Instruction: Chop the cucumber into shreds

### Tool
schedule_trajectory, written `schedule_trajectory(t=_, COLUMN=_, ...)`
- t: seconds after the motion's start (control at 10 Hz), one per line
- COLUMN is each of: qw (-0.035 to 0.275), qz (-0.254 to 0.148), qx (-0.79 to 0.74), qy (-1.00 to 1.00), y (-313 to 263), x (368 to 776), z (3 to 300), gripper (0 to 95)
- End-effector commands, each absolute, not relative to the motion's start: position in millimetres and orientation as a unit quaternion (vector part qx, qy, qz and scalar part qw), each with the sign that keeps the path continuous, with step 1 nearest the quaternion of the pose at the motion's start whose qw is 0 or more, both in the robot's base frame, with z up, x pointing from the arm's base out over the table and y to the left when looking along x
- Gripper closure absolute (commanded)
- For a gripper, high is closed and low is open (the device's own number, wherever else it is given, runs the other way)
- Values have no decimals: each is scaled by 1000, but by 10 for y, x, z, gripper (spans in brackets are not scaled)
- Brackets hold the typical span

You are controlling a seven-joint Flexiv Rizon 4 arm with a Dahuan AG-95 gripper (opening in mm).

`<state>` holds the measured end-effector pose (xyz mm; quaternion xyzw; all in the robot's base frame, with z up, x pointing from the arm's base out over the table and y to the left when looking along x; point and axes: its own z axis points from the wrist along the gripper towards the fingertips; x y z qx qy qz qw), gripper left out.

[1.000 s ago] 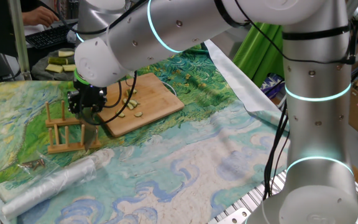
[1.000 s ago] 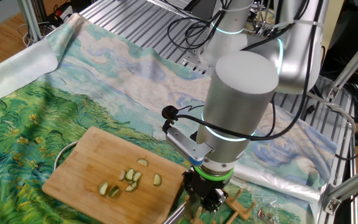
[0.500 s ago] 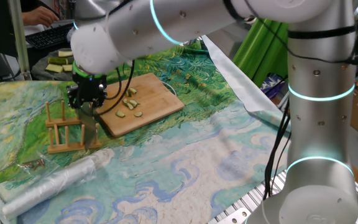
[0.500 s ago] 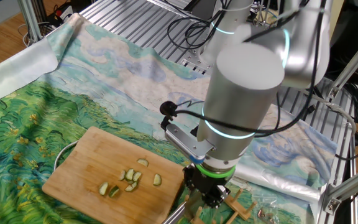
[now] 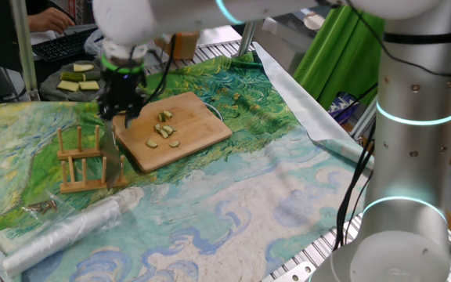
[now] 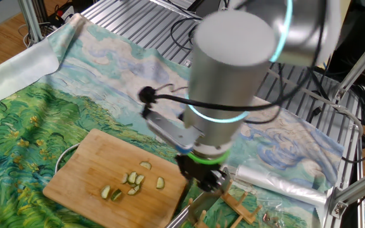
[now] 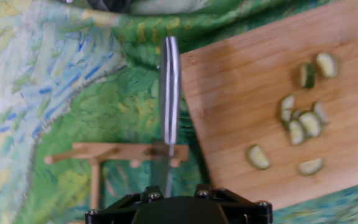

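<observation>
The jaws (image 7: 166, 186) pinch a knife (image 7: 169, 87), beside the cutting board (image 7: 241, 81), above a wooden rack (image 7: 114, 152). The shreds (image 7: 303, 121) lie off to one side (cutting looks done).

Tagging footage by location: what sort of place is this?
Likely a robotics lab, not a kitchen: aluminium frame under a painted cloth, a keyboard behind, and a chopping board staged for the arm.
</observation>
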<state>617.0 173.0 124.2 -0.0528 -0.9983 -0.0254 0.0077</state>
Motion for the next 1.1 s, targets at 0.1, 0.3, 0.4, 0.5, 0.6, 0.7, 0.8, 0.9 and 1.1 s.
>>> schedule_trajectory(t=0.1, qw=-6, qz=-28, qx=13, qy=-1000, y=1380, x=6227, z=1254, gripper=760)
schedule_trajectory(t=0.3, qw=-11, qz=-29, qx=35, qy=-999, y=1213, x=6303, z=1250, gripper=760)
schedule_trajectory(t=0.4, qw=-13, qz=-31, qx=41, qy=-999, y=1132, x=6362, z=1252, gripper=760)
schedule_trajectory(t=0.5, qw=-11, qz=-31, qx=46, qy=-998, y=1081, x=6388, z=1241, gripper=760)
schedule_trajectory(t=0.6, qw=-11, qz=-31, qx=47, qy=-998, y=1054, x=6396, z=1229, gripper=760)
schedule_trajectory(t=0.7, qw=-10, qz=-31, qx=45, qy=-998, y=1032, x=6400, z=1200, gripper=760)
schedule_trajectory(t=0.8, qw=-10, qz=-29, qx=43, qy=-999, y=1025, x=6412, z=1178, gripper=760)
schedule_trajectory(t=0.9, qw=-10, qz=-29, qx=41, qy=-999, y=1017, x=6429, z=1163, gripper=760)
schedule_trajectory(t=1.1, qw=-10, qz=-27, qx=41, qy=-999, y=995, x=6479, z=1137, gripper=760)
